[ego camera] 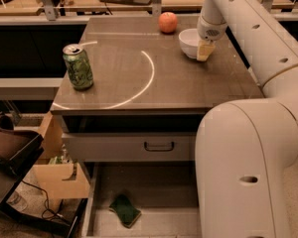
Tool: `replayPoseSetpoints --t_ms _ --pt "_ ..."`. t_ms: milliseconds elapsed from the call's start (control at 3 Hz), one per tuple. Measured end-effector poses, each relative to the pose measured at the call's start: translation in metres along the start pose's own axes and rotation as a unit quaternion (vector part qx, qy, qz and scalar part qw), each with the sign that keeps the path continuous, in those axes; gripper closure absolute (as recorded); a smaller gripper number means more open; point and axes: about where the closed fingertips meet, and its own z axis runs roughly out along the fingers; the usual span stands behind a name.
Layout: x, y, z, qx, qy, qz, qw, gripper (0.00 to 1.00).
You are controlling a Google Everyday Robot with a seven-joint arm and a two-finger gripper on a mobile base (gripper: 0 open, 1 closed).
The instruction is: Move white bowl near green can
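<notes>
The white bowl (190,41) sits at the back right of the table, just right of an orange-red apple (168,22). The green can (78,67) stands upright near the table's left edge, far from the bowl. My gripper (204,51) hangs from the white arm at the bowl's right rim, over or touching its near-right edge. I cannot tell whether it holds the rim.
The grey table top (139,88) bears a white arc marking. My large white arm (248,157) fills the right foreground. Below the table is a drawer with a handle (159,146), and a dark green sponge (125,210) lies in the open drawer beneath it. Boxes stand at lower left.
</notes>
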Motion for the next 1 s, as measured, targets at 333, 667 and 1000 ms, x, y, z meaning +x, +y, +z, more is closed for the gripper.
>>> replayPoseSetpoints --t_ms 333,667,1000 --pt "-0.0011 -0.0010 0.0038 0.001 -0.001 0.000 1.0000 0.88" --pt "-0.0023 -0.0018 0.0076 0.002 -0.002 -0.001 1.0000 1.00" --pt "-0.0023 -0.0025 0.0108 0.001 0.001 -0.001 1.0000 1.00"
